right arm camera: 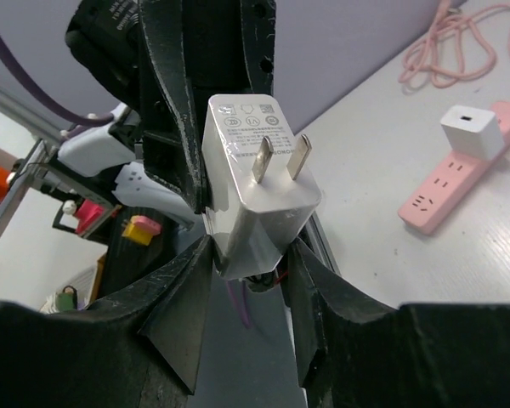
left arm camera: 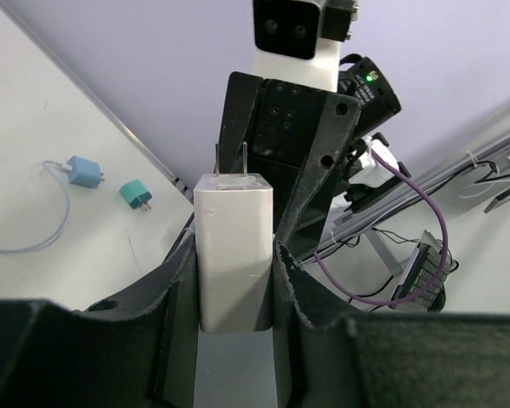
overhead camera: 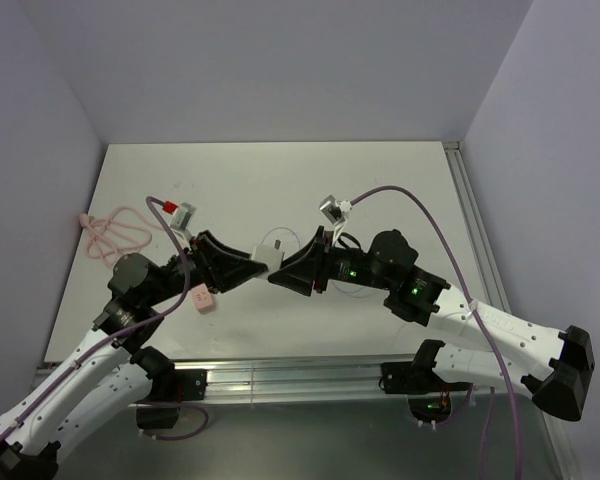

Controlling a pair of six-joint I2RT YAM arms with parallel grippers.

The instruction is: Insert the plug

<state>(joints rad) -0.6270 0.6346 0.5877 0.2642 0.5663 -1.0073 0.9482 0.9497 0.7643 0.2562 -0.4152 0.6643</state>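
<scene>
The plug (left arm camera: pixel 232 221), a white block with two flat metal prongs (right arm camera: pixel 276 157), hangs above the middle of the table (overhead camera: pixel 273 250). My left gripper (left arm camera: pixel 234 255) is shut on its rear half, pads pressed on both flat sides. My right gripper (right arm camera: pixel 251 255) faces it from the other side. Its fingers are closing on the pronged end from both sides, so it is not yet shut on the plug. From above, the two grippers (overhead camera: pixel 255 262) (overhead camera: pixel 280 276) meet tip to tip. The pink socket strip (right arm camera: pixel 446 191) lies on the table at the left.
A white adapter (right arm camera: pixel 470 129) sits in the pink strip, and the strip's pink cord (overhead camera: pixel 115 235) coils at the far left. A pale blue plug head on a thin looping wire (left arm camera: pixel 83 172) and a small green plug (left arm camera: pixel 136 195) lie on the table. Purple robot cable (overhead camera: pixel 430 215) arcs overhead at the right.
</scene>
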